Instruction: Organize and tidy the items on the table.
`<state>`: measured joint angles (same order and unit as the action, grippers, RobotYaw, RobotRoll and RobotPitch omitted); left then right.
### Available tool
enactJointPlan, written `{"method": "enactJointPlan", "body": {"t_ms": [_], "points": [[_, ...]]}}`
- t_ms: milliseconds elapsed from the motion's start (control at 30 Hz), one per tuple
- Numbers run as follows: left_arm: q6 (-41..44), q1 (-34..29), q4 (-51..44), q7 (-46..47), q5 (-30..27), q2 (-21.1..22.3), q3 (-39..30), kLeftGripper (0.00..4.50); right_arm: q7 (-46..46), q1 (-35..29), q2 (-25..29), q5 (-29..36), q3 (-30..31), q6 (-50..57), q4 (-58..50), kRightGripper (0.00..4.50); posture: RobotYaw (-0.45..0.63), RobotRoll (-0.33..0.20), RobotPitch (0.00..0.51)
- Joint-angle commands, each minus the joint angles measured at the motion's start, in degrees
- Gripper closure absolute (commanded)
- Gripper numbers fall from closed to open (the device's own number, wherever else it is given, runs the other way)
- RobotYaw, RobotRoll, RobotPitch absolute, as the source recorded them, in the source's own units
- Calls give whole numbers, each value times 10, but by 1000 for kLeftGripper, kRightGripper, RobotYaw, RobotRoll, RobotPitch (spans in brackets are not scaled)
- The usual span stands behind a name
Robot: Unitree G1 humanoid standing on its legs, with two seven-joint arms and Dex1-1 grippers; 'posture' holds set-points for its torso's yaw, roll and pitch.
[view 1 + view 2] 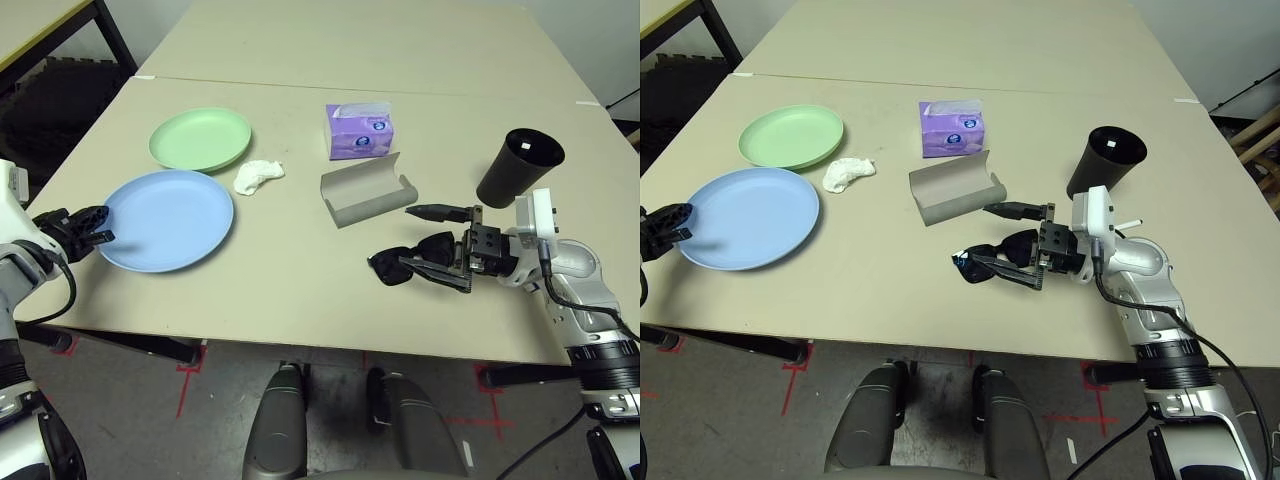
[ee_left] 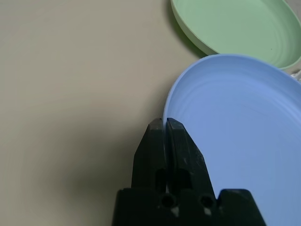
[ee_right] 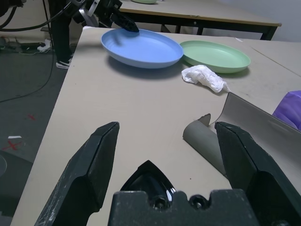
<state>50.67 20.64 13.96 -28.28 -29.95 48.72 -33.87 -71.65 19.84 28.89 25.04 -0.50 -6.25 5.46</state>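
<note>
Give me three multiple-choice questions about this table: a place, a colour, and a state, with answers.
1. Where is the crumpled tissue?
A) in the cup
B) beside the blue plate
C) under the glasses case

2. What colour is the tissue box?
A) purple
B) red
C) yellow

3. How is the left pincer?
A) wide open
B) gripping the cup
C) shut on the plate's rim

1 B: it lies near that plate's edge.
2 A: its sides are purple.
3 C: its fingers pinch the rim from both sides.
</note>
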Motion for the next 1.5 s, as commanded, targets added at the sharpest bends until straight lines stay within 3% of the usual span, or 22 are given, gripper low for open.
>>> {"method": "enactJointPlan", "body": {"t_ms": [33, 400, 667, 967, 1200, 1500], "points": [[18, -15, -2, -11, -12, 12, -17, 4460, -1, 1, 0, -2, 6, -3, -2, 0, 210, 0, 172], [52, 19, -21, -3, -48, 4, -29, 4460, -4, 7, -1, -3, 9, -4, 6, 0, 211, 0, 170], [15, 107, 52, 11, -19, -1, 17, 4460, -3, 8, -2, -3, 10, -4, 5, 0, 214, 0, 168], [-101, 238, 210, 59, 51, -41, 80, 4460, -1, 11, -5, -4, 14, -5, 5, 0, 210, 0, 168], [-251, 378, 416, 98, 112, -74, 114, 4460, 5, 1, -5, -3, 15, -2, -9, 0, 192, 0, 169], [-361, 452, 536, 152, 147, -94, 122, 4460, 16, -8, -3, -2, 14, 3, -23, 0, 173, 0, 171]]}}
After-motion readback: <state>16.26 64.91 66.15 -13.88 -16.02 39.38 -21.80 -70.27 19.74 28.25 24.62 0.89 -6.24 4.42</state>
